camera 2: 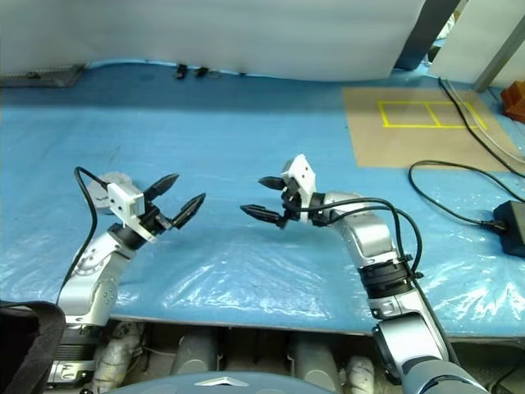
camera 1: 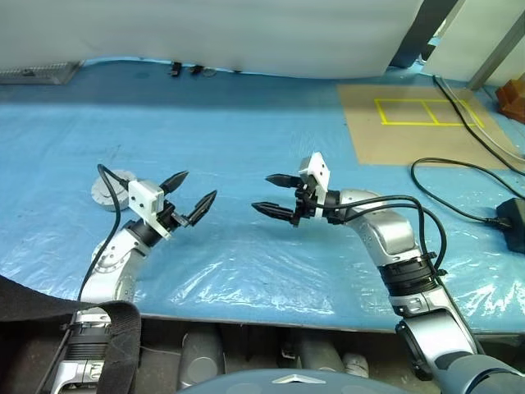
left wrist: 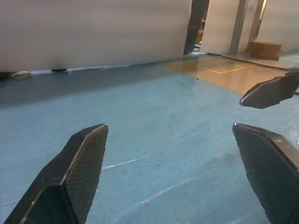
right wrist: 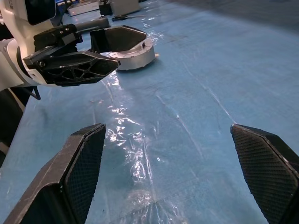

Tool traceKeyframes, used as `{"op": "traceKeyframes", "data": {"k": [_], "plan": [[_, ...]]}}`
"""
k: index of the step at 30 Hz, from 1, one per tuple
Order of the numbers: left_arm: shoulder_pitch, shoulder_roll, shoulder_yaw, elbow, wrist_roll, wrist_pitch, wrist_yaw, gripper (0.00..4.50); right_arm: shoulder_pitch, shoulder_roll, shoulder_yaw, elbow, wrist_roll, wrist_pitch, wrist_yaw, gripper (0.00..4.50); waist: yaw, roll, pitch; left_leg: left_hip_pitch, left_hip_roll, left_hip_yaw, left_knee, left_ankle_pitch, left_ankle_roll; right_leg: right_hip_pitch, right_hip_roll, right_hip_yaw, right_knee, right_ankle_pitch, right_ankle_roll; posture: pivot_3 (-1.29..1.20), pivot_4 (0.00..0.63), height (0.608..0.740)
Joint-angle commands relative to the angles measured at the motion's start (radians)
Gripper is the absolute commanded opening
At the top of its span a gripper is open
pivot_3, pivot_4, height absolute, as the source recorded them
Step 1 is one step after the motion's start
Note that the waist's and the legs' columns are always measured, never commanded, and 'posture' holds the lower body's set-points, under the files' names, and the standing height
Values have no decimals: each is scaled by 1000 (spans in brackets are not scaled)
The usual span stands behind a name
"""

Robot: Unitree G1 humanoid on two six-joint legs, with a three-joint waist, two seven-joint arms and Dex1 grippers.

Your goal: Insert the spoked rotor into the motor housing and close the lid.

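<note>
A blue plastic sheet (camera 1: 246, 164) covers the whole work surface, wrinkled and shiny toward the near edge. On its far right lies a brown cardboard panel (camera 1: 410, 123) marked with a yellow taped rectangle (camera 1: 418, 112). A black cable (camera 1: 459, 176) loops across the sheet on the right and ends at a black box (camera 1: 513, 222) by the edge. A white wall (camera 1: 246, 33) stands behind the sheet.

Both arms reach in over the sheet and face each other across a bare stretch of plastic. The right gripper (camera 1: 276, 194) points toward the robot's left, its two black fingers spread wide with nothing between them. The left gripper (camera 1: 189, 195) points forward and to the right, its fingers likewise spread wide and empty. The two grippers are near each other but apart (a tip of the right one shows at the edge of the left wrist view).

The motor housing (right wrist: 128, 46), a round grey metal piece with a light grey top, sits on the sheet on the robot's left, just behind the left gripper and partly hidden by that arm in the head views (camera 1: 109, 187). Neither gripper touches it. I cannot make out a rotor or a lid.
</note>
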Motion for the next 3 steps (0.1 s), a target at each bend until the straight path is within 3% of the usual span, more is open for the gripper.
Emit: {"op": "traceKeyframes", "data": {"k": [1,3], "plan": [[7,-1,2,-43,14,-8,10,4500,-9,1,6,-26,4,-21,11,4460,0,0,0,0,0,0,0,0,0,0,0,0,0,0,0,0,150,740],[8,-8,-4,-50,18,-9,16,4500,-18,1,7,-17,2,-26,13,4460,0,0,0,0,0,0,0,0,0,0,0,0,0,0,0,0,150,740]]}}
